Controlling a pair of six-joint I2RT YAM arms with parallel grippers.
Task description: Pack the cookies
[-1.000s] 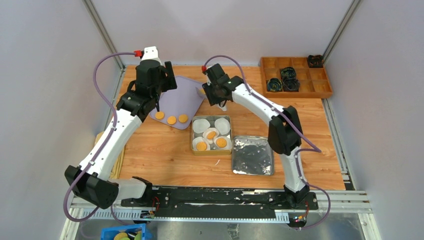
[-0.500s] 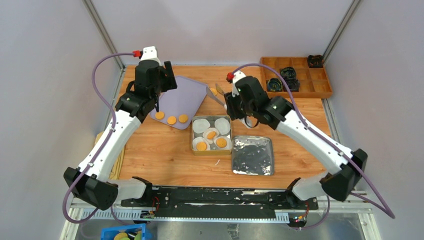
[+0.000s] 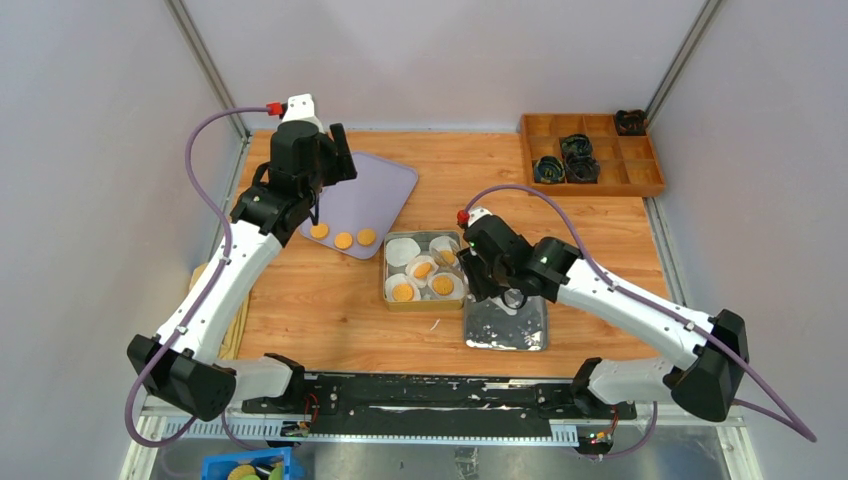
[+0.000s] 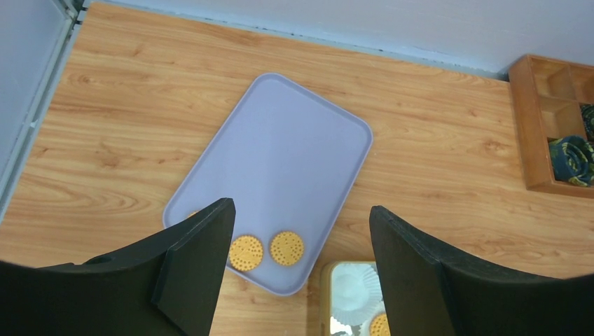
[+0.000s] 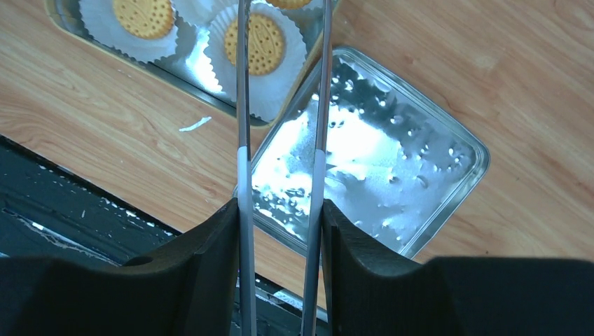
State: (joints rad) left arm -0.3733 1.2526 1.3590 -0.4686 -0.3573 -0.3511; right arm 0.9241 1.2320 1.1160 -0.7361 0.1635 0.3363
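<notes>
A square tin [image 3: 388, 272] holds white paper cups, and several cups carry a cookie [image 3: 403, 291]. Three more cookies [image 3: 343, 240] lie on the near edge of the purple tray [image 3: 375, 190]. My left gripper [image 4: 301, 266] is open and empty above these tray cookies [image 4: 246, 253]. My right gripper [image 5: 280, 210] is shut on metal tongs [image 5: 243, 105] and sits over the tin's right side [image 3: 470, 262]. The tong tips reach past the frame's top edge to a cookie [image 3: 447, 257] at the tin's back right. I cannot tell whether the tips still pinch it. The silver lid [image 3: 505, 310] lies right of the tin.
A wooden compartment box [image 3: 590, 152] with dark coiled items stands at the back right. A blue bin [image 3: 245, 468] sits below the table's near edge. A small white scrap [image 3: 437, 322] lies in front of the tin. A wooden board [image 3: 200, 275] shows at the left edge.
My right arm swung from beside the tray's right edge toward me, carrying a cookie in the tongs to the tin. The left arm has not moved.
</notes>
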